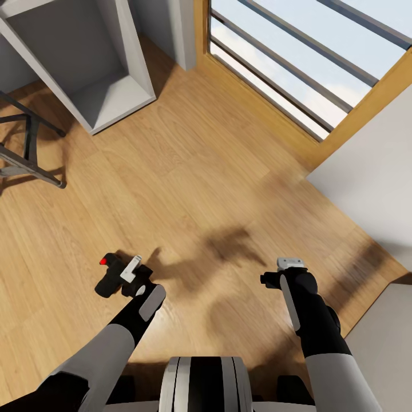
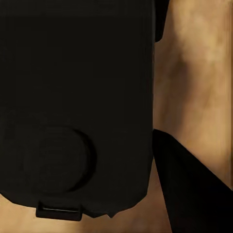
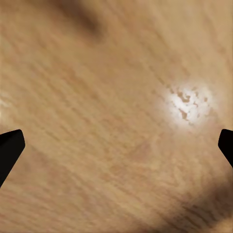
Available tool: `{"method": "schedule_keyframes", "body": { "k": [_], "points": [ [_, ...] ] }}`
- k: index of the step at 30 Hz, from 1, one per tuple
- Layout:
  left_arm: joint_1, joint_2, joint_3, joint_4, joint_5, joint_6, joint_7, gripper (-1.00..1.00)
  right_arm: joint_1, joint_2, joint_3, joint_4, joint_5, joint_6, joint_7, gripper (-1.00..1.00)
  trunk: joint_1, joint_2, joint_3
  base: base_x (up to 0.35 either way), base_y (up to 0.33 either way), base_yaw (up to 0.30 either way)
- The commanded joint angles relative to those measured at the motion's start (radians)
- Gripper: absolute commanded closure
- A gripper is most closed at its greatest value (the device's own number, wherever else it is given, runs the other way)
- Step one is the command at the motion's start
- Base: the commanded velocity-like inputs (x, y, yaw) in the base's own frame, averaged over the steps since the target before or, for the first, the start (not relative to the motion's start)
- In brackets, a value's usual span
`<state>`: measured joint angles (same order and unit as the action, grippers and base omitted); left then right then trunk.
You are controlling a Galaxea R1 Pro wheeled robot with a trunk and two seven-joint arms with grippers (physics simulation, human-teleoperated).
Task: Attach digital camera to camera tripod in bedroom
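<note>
The digital camera (image 1: 114,274) sits at the left gripper (image 1: 127,281), above the wood floor (image 1: 200,189), red button (image 1: 103,261) upward. The left wrist view adds its matte black body (image 2: 73,97) with a round raised disc (image 2: 60,160) — one finger (image 2: 187,189) alongside; whether the grip is closed cannot be told. The right gripper (image 3: 116,145) stands spread wide, holding nothing, over grained planks. Nearby: a white open cabinet (image 1: 109,68), a barred window (image 1: 297,63), and dark metal legs (image 1: 28,154) at the far left — identity unclear.

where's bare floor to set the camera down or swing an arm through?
Bare wood floor spans between white shelf unit, window frame and both grippers. Crowded far left: dark metal legs. Left gripper grips the digital camera.
</note>
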<state>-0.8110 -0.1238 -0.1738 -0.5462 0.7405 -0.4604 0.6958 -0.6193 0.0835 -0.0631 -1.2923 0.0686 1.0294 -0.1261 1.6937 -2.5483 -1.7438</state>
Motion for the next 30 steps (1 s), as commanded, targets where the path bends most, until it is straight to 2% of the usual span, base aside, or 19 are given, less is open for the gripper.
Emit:
{"method": "schedule_keyframes", "body": {
  "k": [1,7,8,10,11,13,18,30],
  "points": [
    [0.000,0.001,-0.007,-0.002,0.004,-0.002,0.007,1.00,0.000,0.001,-0.001,-0.001,0.007,0.004,0.003,-1.00,0.000,0.000,-0.001,0.000,0.000,0.000],
    [0.000,0.001,-0.007,-0.009,0.002,-0.003,0.007,1.00,0.000,0.001,-0.001,-0.001,0.007,0.004,0.003,-1.00,0.000,0.000,-0.001,0.000,0.000,0.000],
    [0.000,-0.020,-0.007,-0.282,-0.168,0.043,0.094,1.00,0.000,0.001,-0.001,0.001,0.007,0.004,0.003,-1.00,0.000,0.000,-0.001,0.000,0.000,0.000],
    [0.000,-0.026,-0.007,-0.306,-0.211,0.056,0.123,1.00,0.000,0.001,-0.001,0.001,0.007,0.004,0.004,-1.00,0.000,0.000,-0.001,0.000,0.000,0.000],
    [0.000,-0.031,-0.007,-0.326,-0.247,0.065,0.147,1.00,0.000,0.001,-0.001,0.001,0.007,0.004,0.004,-1.00,0.000,0.000,-0.001,0.000,0.000,0.000],
    [0.000,-0.036,-0.007,-0.352,-0.287,0.072,0.173,1.00,0.000,0.001,-0.001,0.001,0.007,0.004,0.004,-1.00,0.000,0.000,-0.001,0.000,0.000,0.000],
    [0.000,-0.040,-0.007,-0.380,-0.324,0.079,0.196,1.00,0.000,0.001,-0.001,0.001,0.007,0.004,0.004,-1.00,0.000,0.000,-0.001,0.000,0.000,0.000],
    [0.000,-0.042,-0.008,-0.420,-0.338,0.098,0.203,1.00,0.000,0.002,-0.001,0.001,0.007,0.004,0.005,-1.00,0.000,0.000,-0.001,0.000,0.000,0.000]
  ]
}}
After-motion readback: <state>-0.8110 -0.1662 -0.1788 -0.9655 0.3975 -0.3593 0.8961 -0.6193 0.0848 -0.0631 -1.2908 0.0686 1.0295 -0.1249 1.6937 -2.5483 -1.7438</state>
